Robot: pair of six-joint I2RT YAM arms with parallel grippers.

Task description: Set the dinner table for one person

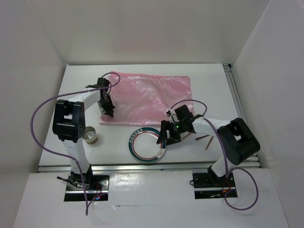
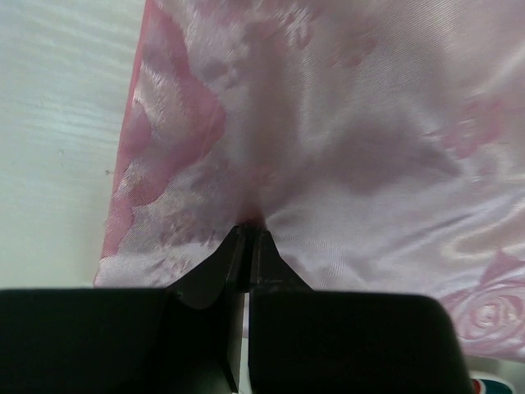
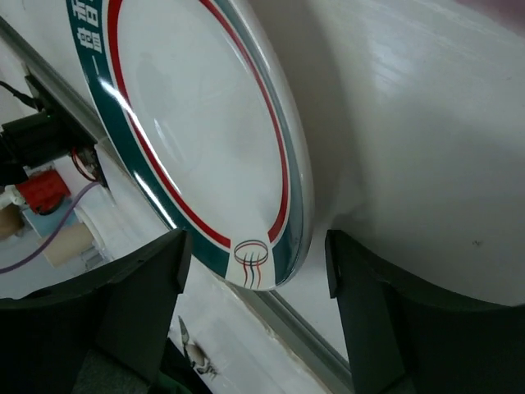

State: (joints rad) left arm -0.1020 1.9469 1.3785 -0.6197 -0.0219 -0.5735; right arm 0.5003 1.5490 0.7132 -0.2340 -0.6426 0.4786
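1. The dinner table [image 1: 211, 90] lay flat ahead of both arm bases, white and rigid, with metal rails on its right and near edges. I judged it a fixed surface to lay things on, not something to grasp
2. The pink cloth [image 1: 152, 95] lay spread over the far middle of the table. It looked thin, glossy and limp, and probably slippery, so an edge or corner seemed the best hold
3. The left jaws were closed on the cloth's near left edge, with the fabric [image 2: 344, 123] puckering at their tips
4. The plate [image 1: 146, 145] sat near the table's front edge, just short of the cloth. It looked hard, smooth and likely breakable, and only its rim offered a grip
5. The right jaws stood wide apart on either side of the plate's rim [image 3: 291, 205], holding nothing
6. Three brown sticks [image 1: 204, 138] lay to the right of the plate, and a small round object [image 1: 90, 137] lay to its left; I could not tell what either was
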